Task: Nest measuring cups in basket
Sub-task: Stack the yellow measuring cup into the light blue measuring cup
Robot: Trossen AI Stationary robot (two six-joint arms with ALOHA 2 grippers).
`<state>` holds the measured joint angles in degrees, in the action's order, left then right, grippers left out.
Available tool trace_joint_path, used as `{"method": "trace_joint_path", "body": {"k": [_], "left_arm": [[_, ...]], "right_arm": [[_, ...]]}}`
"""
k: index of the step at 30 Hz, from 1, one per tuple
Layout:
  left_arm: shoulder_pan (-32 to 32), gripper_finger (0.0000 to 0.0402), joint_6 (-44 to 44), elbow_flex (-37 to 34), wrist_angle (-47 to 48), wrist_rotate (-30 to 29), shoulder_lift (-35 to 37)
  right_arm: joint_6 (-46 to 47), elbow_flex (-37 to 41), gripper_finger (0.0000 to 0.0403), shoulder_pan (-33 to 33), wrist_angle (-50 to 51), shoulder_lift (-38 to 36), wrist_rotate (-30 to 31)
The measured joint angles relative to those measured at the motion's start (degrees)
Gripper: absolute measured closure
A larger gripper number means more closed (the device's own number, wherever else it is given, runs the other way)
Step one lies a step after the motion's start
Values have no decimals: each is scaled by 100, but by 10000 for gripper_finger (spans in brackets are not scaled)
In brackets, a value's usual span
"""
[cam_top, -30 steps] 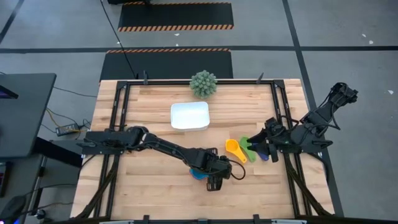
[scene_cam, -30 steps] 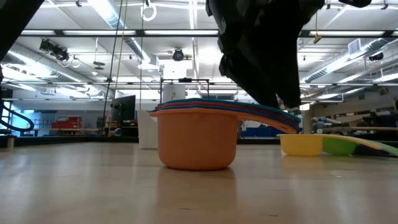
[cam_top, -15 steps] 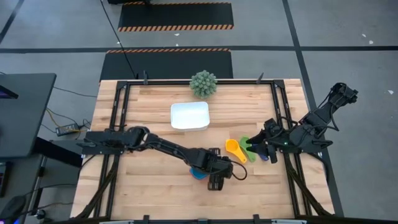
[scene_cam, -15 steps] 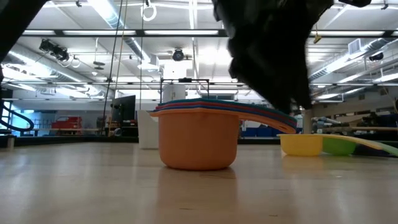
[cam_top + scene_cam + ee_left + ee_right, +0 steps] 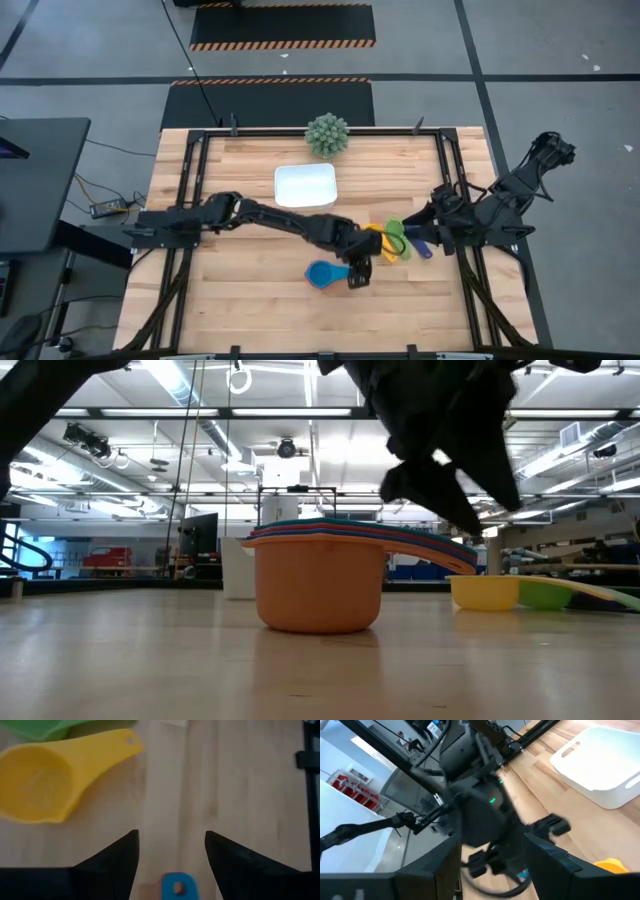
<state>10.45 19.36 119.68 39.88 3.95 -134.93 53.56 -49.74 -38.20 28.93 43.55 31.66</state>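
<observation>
A nested stack of measuring cups (image 5: pixel 322 273) stands on the wood near the table's near middle. In the low view its outer cup is orange (image 5: pixel 318 588), with blue, red and teal rims inside and the handles reaching right (image 5: pixel 440 554). The yellow cup (image 5: pixel 377 238) (image 5: pixel 37 785), green cup (image 5: pixel 396 234) and dark purple cup (image 5: pixel 421 249) lie loose to its right. My left gripper (image 5: pixel 357 267) (image 5: pixel 171 834) is open above the bare wood between the stack and the yellow cup, the blue handle tip (image 5: pixel 176 887) below it. My right gripper (image 5: pixel 424 236) (image 5: pixel 492 842) is open beside the green and purple cups. The white basket (image 5: pixel 306 186) sits farther back.
A spiky green ball plant (image 5: pixel 327 134) stands at the far edge behind the basket (image 5: pixel 605 765). Black frame rails run along the table's left and right sides. Bare wood lies left of the stack and along the near edge.
My left gripper has moved from over the stack's near right side toward the far right, toward the yellow cup, and now leaves the stack uncovered from above. The stack has stayed in place.
</observation>
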Motion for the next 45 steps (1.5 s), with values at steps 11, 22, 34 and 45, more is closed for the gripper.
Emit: {"method": "trace_joint_path", "body": {"k": [11, 22, 34, 45], "left_arm": [[-405, 190, -1133, 11, -95, -258, 391], [-887, 209, -1878, 7, 404, 731, 399], [-817, 209, -2050, 4, 417, 927, 399], [-814, 209, -2203, 4, 419, 920, 399]], "right_arm": [[31, 0, 186, 117, 404, -564, 543], [1034, 0, 186, 558, 593, -565, 1865], [4221, 0, 186, 1323, 1023, -87, 1931], [4948, 0, 186, 2032, 1244, 326, 453]]}}
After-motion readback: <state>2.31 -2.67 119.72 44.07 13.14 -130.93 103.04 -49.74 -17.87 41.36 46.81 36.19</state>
